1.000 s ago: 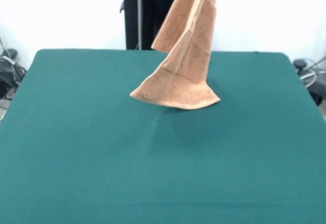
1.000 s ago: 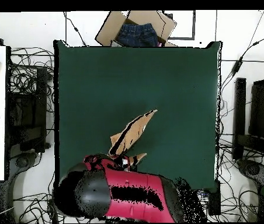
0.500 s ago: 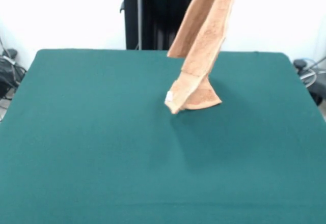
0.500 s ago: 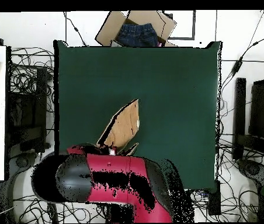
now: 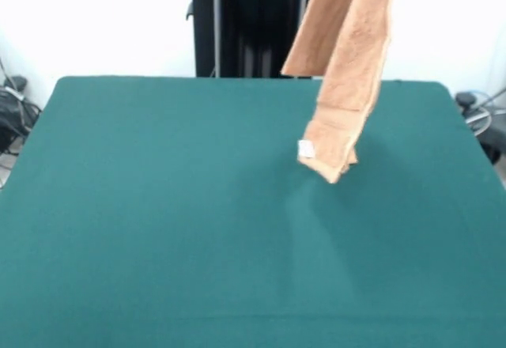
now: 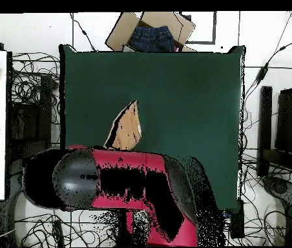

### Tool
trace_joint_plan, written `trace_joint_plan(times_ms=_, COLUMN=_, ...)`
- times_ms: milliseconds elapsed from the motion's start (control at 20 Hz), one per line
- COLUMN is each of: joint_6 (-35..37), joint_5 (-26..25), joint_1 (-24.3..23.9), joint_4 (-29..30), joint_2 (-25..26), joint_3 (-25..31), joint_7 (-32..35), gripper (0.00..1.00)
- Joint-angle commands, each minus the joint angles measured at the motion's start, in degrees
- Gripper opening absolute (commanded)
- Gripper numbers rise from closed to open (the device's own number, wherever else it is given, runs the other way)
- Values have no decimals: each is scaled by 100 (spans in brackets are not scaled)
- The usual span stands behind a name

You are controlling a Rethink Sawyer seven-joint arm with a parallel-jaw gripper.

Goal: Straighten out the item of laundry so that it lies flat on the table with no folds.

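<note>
- Towel [image 5: 348, 71] hangs as a narrow, doubled-up strip from somewhere above the front view's top edge, its lowest corner dangling over the bench [image 5: 158, 229] with a small white tag [image 5: 306, 150] showing near that corner.
- A second ago the lower end was fanned out and hanging just above the green top; half a second ago it had drawn in to a small bunch. Now it seems to hang clear, though contact at the very tip cannot be ruled out.
- Across the same stretch the cloth has slid sideways, away from the bench's middle and towards the right-hand edge in the front view.
- From overhead, the red and black arm [image 6: 110, 187] has swung across and covers the bench's near edge; only a tan sliver of towel [image 6: 128, 129] pokes out beyond it.
- My reading: the task has gone no further, since the cloth is bundled and airborne, so a fresh lay-down or drag is needed to open it.
- Claw is pinching the cloth; the towel hangs directly below it.
</note>
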Motion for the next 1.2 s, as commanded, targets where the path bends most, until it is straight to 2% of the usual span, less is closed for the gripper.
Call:
trace_joint_plan(times_ms=50, joint_6=555, joint_5=324, joint_1=43, joint_4=-666, joint_2=400, joint_3=176, joint_7=1693, gripper=0)
trace_joint_plan(times_ms=400, joint_6=248, joint_5=695, joint_1=211, joint_4=-708, joint_2=552, joint_3=174, joint_7=1848, gripper=0)
trace_joint_plan(times_ms=800, joint_6=-531, joint_5=1179, joint_1=303, joint_4=-511, joint_2=771, joint_3=175, joint_7=1681, gripper=0)
trace_joint_plan(times_ms=1200, joint_6=-1340, joint_5=1990, joint_1=185, joint_4=29, joint_2=779, joint_3=383, joint_7=986, gripper=0)
